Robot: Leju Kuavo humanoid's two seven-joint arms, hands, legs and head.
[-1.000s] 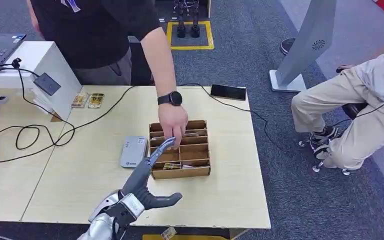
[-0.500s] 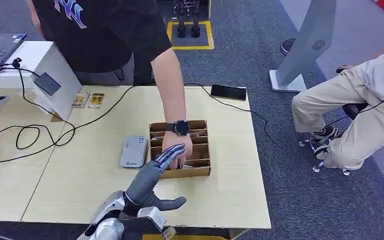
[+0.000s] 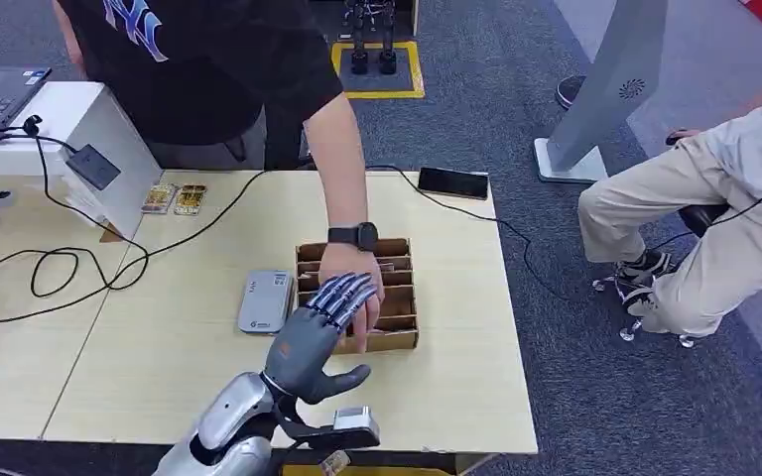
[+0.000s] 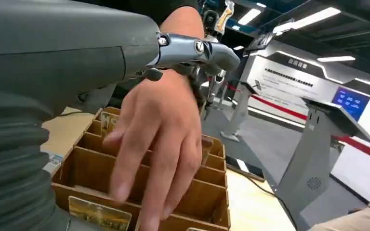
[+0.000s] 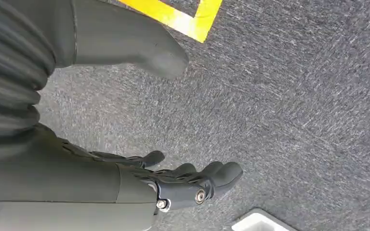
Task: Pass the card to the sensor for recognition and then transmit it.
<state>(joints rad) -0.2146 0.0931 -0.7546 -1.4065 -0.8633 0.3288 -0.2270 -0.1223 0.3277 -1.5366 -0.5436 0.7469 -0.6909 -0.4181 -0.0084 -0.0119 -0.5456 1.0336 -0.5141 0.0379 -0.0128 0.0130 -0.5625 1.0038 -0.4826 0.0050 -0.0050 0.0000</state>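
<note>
The left robot hand [image 3: 310, 342] has come down over the last second and now hovers at the front of the cardboard box [image 3: 397, 332], fingers apart and holding nothing. A person's hand [image 3: 355, 297] has also moved: a second ago it was at the back rows of the box, and now it reaches into the front row, directly under and beyond the robot's fingertips. In the left wrist view that hand [image 4: 159, 139] covers most of the box's compartments, and one card [image 4: 99, 215] stands in the front slot of the box [image 4: 212, 192], just beside the person's fingertips. No card has been picked up yet, so the task is only starting; with the person's hand in the box, reaching in now would risk a collision. The grey sensor [image 3: 265, 299] lies just left of the box. The right robot hand [image 5: 192, 180] hangs over the carpet, fingers loosely apart and empty.
</note>
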